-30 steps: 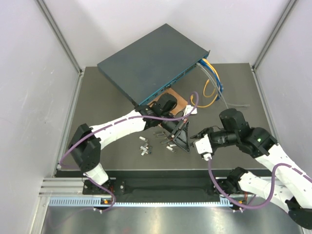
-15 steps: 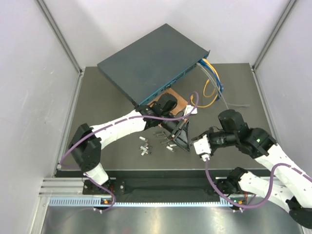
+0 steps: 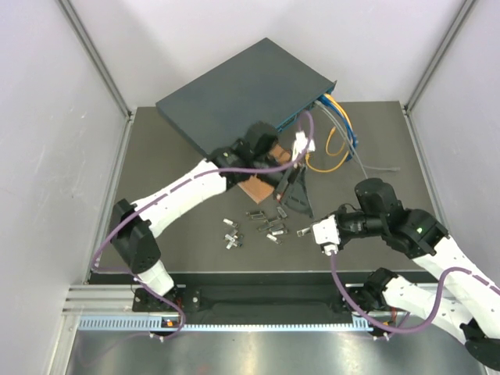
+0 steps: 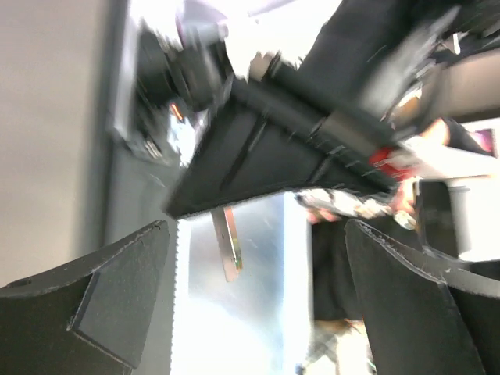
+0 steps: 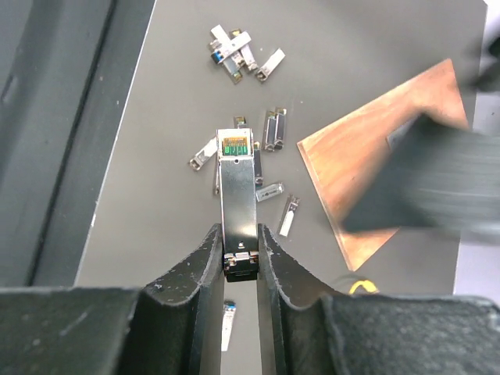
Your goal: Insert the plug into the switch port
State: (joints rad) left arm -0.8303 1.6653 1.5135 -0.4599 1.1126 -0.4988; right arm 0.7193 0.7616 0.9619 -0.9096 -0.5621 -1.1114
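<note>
**Holding a silver plug well short of the switch**

The plug (image 5: 237,195) is a slim rectangular metal module, bright silver, with a green and gold contact strip at its far tip and a dark latch at its gripped end. The right gripper (image 5: 237,234) has its matte black fingers pinched narrowly on the plug's sides, at the near right of the table (image 3: 172,164).

The switch (image 3: 242,98) lies at the far centre, a flat dark blue-grey box with its narrow teal front turned to the near right. Its sockets are too small to make out, and the left arm hides part of that front. Yellow, blue and grey cables (image 3: 340,133) trail from its right end.

The left gripper (image 3: 295,195) hangs near the switch front, jaws spread wide and empty; its wrist view is badly blurred. A thin coppery-brown board (image 5: 375,148) lies beneath it, partly covered. Small loose metal modules (image 3: 262,223) are scattered on the dark mat between the arms.
</note>
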